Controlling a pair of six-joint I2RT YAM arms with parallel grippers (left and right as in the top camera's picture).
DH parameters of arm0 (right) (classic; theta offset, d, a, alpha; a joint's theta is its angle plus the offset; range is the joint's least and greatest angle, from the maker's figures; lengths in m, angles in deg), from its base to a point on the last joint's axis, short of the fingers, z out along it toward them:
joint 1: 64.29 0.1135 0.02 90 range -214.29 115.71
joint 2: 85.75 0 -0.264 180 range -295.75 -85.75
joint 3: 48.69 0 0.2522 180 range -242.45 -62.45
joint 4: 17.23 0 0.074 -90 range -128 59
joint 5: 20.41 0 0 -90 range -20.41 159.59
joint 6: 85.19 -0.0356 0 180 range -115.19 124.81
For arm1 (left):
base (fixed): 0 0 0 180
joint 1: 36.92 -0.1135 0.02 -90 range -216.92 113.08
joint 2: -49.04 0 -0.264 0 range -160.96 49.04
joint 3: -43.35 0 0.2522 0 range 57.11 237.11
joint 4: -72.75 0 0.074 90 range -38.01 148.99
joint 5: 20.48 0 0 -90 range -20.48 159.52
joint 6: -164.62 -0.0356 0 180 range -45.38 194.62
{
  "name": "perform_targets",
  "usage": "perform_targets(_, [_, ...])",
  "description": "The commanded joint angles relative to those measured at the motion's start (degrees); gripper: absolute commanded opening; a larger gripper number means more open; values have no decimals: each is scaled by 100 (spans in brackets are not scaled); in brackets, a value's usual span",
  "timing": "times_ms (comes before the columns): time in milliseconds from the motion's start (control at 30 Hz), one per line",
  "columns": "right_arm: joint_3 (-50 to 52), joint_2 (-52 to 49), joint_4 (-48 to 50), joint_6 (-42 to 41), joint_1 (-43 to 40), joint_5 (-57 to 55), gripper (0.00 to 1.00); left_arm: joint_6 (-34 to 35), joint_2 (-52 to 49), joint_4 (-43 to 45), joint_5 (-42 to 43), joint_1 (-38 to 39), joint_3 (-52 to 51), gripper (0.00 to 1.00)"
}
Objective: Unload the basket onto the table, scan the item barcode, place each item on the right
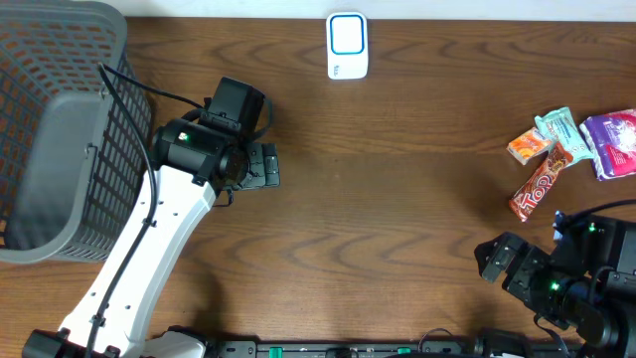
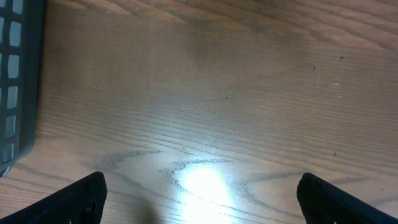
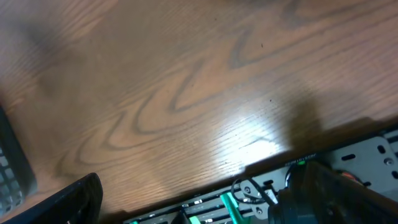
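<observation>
Wood-grain table point(image 1: 397, 199) everywhere, brown with a bit of glare off the lights. Grey mesh basket point(image 1: 30, 60) sits at the far left, and my left pincer point(image 1: 266, 166) is just to its right, spread wide over bare wood. My right pincer point(image 1: 489, 261), near right, is spread wide too. Snack packs point(image 1: 555, 159) lie far right, and the white scanner point(image 1: 347, 46) is at the far edge, middle.

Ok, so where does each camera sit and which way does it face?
Overhead: above the table, looking straight down; left arm and right arm show.
Left wrist: on the left arm, looking down at the table beside the basket; open left gripper shows.
Right wrist: on the right arm, looking down at the table and front rail; open right gripper shows.
Shared: overhead and left wrist both show the basket.
</observation>
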Motion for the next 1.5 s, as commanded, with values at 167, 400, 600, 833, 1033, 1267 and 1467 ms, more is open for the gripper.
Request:
perform_targets(167, [46,31,216,-44,50,-63,99,-79,-2,-22,-33,-13,28,98])
perform_targets(400, [713,155,1294,706,50,409,99,-79,-2,-22,-33,-13,28,98])
perform_targets(600, [2450,1078,3698,2015,140,1954,99,-79,-2,-22,-33,-13,28,98])
perform_targets(833, [4247,2387,6446,1659,470,1958,99,-79,-2,-22,-33,-13,28,98])
perform_targets(1033, [5226,3185,8192,1539,507,1928,99,-79,-2,-22,-33,-13,28,98])
perform_targets(1267, [6113,3744,8959,605,870,468,99,-79,-2,-22,-33,-13,28,98])
perform_targets(1467, [6572,4341,9270,728,1165,280,99,-79,-2,-22,-33,-13,28,98])
